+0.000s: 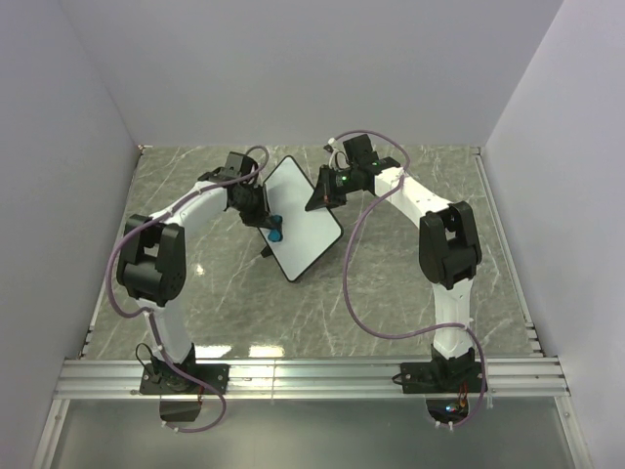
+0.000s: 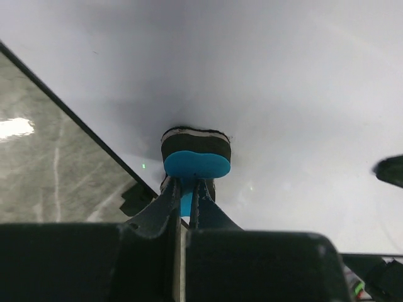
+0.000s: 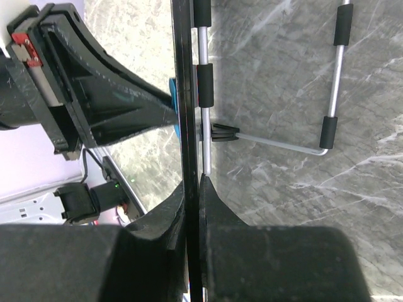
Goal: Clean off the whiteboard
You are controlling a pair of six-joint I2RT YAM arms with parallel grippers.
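The whiteboard (image 1: 308, 223) sits mid-table between my two arms. In the overhead view it is turned cornerwise, with its white face towards the camera. The grey marbled table (image 1: 410, 283) lies beneath it.

My left claw (image 2: 187, 189) is pressed together on the thin blue tab of a small eraser (image 2: 196, 162) with a blue back and a dark felt pad. The pad lies flat against the board's white face. The board's black rim and the table show just to the left in my wrist view.

My right claw (image 3: 192, 185) pinches the board's thin black edge, seen edge-on from that wrist, one finger on each side. Overhead, this grip is on the board's upper right side, across from the eraser.

Behind the board is a bent wire stand (image 3: 334, 82) with black sleeves, joined by a small black clip. I cannot tell whether the board's lower corner touches the table.
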